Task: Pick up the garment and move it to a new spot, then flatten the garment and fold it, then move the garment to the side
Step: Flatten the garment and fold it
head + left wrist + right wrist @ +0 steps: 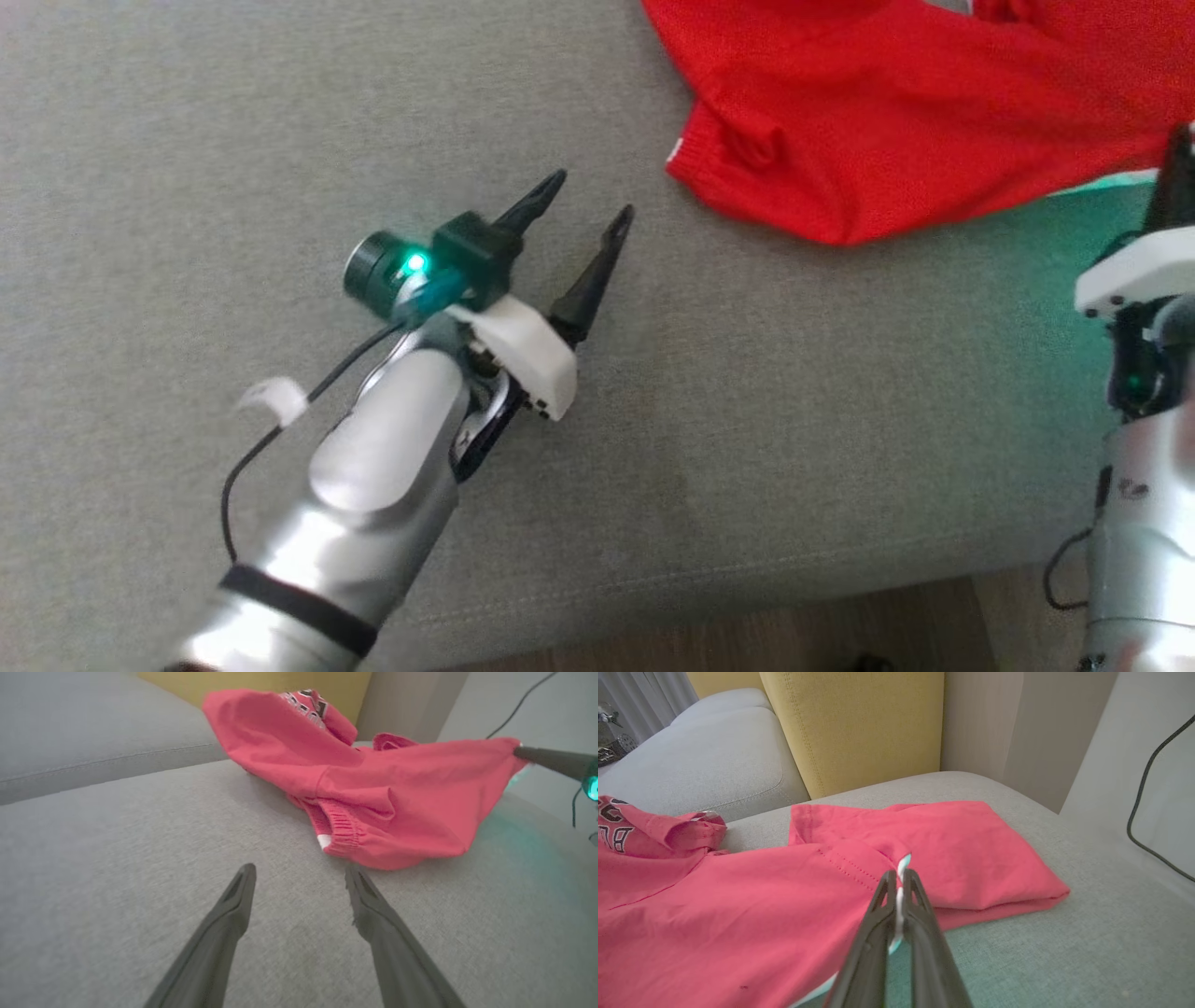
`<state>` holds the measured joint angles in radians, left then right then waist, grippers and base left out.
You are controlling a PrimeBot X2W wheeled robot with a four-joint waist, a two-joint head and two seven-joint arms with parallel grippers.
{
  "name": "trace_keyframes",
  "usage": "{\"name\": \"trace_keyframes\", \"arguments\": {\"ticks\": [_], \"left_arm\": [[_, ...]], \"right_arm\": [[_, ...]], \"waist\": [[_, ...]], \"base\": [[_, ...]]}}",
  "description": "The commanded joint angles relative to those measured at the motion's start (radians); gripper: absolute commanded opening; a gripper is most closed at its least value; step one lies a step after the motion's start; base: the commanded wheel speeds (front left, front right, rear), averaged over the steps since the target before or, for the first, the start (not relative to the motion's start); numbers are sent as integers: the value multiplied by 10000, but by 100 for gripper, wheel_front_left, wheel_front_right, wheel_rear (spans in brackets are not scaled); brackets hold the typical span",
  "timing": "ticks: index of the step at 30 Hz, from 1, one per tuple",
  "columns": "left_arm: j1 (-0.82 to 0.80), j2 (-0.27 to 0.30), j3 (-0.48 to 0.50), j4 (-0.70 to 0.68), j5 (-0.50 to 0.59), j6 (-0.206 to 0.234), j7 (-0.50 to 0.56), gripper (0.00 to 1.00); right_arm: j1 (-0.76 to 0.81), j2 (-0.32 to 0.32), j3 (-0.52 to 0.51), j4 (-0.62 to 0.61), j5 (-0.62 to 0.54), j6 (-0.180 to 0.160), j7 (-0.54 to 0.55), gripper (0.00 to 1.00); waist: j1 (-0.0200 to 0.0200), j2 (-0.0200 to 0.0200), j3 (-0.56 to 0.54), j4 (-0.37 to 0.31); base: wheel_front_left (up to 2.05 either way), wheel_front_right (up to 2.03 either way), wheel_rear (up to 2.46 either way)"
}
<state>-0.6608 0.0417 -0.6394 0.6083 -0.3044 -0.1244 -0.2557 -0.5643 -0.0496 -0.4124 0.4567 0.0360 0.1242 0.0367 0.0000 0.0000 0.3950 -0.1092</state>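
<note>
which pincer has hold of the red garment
The right pincer, shut on the edge of the red garment; the left pincer stands open over the grey cushion, short of the cloth.

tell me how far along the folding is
Done: nothing certain; the garment lies bunched on the sofa, not flat or folded. In hand: the right gripper is shut on its edge, holding that corner raised; the left gripper is open, just short of the cuff. Left: flattening, folding, moving it aside.
</note>
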Motion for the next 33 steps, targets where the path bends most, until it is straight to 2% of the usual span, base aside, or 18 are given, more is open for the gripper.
{"name": "trace_keyframes", "arguments": {"ticks": [1, 5, 9, 12, 33], "left_arm": [[-577, 161, -117, -96, 162, -55, -61, 100], [-1368, 352, -1254, 441, 376, -59, -61, 100], [-1868, 461, -1827, 916, 510, -61, -61, 100], [-2469, 521, -2070, 1724, 1004, 0, -61, 100], [-3389, 168, -2355, 2165, 1364, -45, -61, 100]], "right_arm": [[-298, -12, 380, -223, 185, 65, -111, 0], [-487, -10, 843, 22, 550, 65, -233, 0], [-621, -9, 1138, 175, 792, 65, -313, 0], [-695, -8, 1415, 296, 1021, 65, -404, 0], [-941, -7, 2071, 460, 1481, 65, -546, 0]], "waist": [[0, 0, 161, -212], [0, 0, 329, -520], [0, 0, 414, -710], [0, 0, 477, -858], [0, 0, 795, -1247]], "base": [[0, 0, 0], [0, 0, 0], [0, 0, 0], [0, 0, 0], [0, 0, 0]]}}
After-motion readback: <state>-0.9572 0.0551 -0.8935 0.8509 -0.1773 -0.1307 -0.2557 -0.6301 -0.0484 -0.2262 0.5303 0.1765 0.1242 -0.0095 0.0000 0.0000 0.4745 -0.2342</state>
